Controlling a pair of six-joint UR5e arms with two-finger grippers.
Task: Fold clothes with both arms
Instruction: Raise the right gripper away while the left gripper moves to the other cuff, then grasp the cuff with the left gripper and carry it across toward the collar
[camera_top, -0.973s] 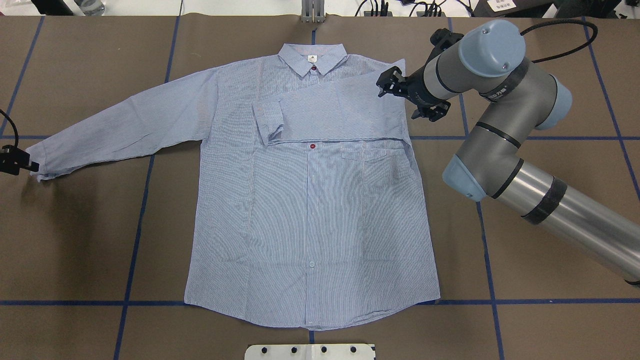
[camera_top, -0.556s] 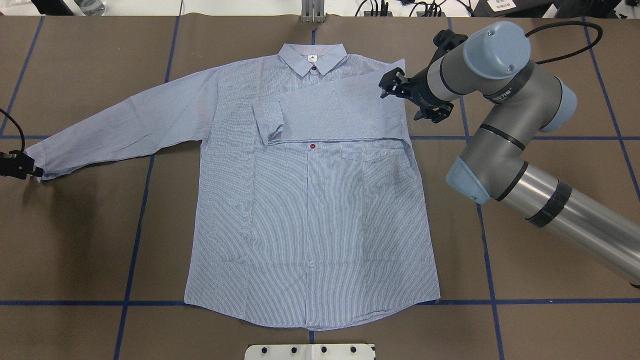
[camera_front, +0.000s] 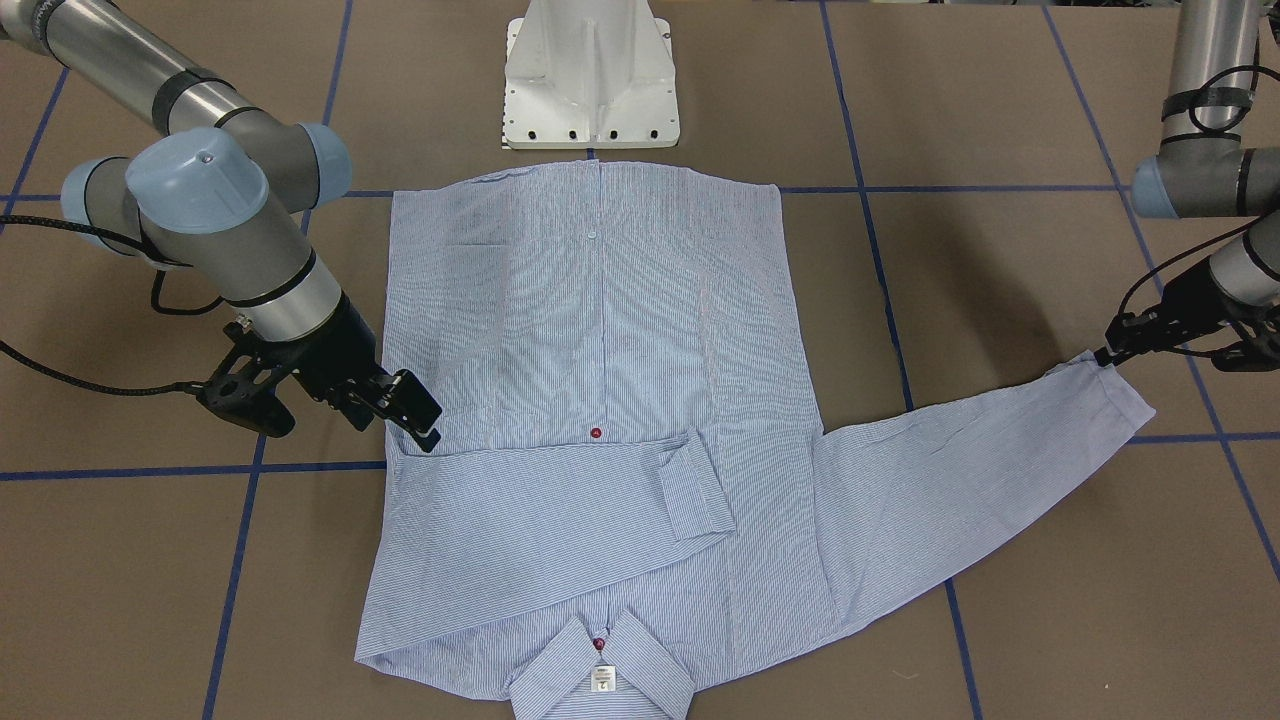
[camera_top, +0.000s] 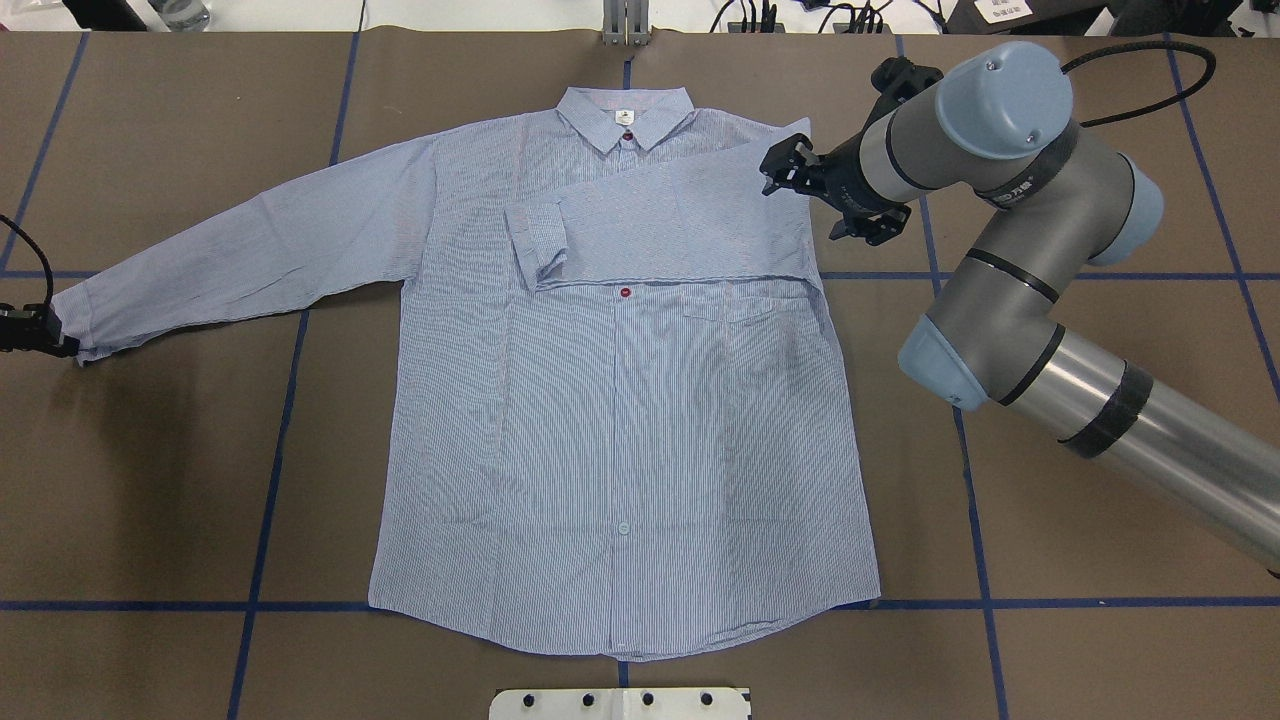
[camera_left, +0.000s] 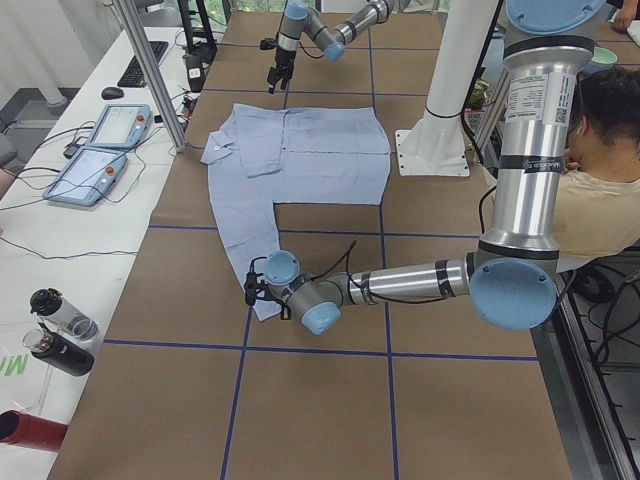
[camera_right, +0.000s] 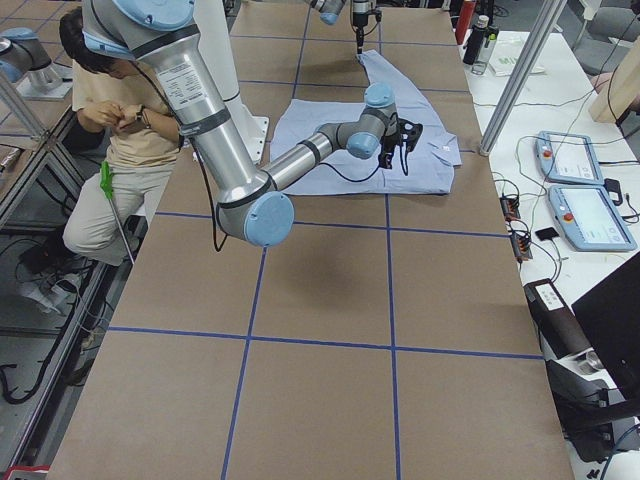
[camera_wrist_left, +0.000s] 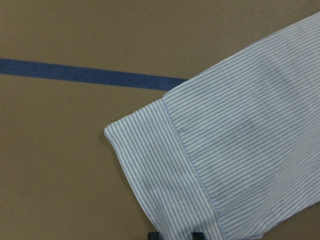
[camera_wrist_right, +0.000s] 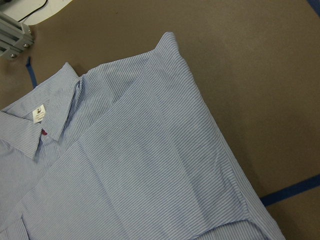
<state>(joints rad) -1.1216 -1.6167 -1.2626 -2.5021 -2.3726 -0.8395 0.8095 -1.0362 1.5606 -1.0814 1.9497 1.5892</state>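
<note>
Shirt (camera_top: 620, 420) unmoved (right end effector (camera_top: 787, 168) farther)

text: none legible | neck label (camera_front: 601, 679) — mark too small | right arm band (camera_top: 1012, 187) — lettering blurred

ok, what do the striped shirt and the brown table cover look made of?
Light blue-and-white fine-striped collared shirt: thin woven cloth, probably cotton or a blend; matte, visible weave, soft creases at the folded sleeve.
Brown table cover: matte sheet, paper or felt-like; slightly grainy, no gloss; can't tell which.
Blue grid lines: likely tape.
</note>
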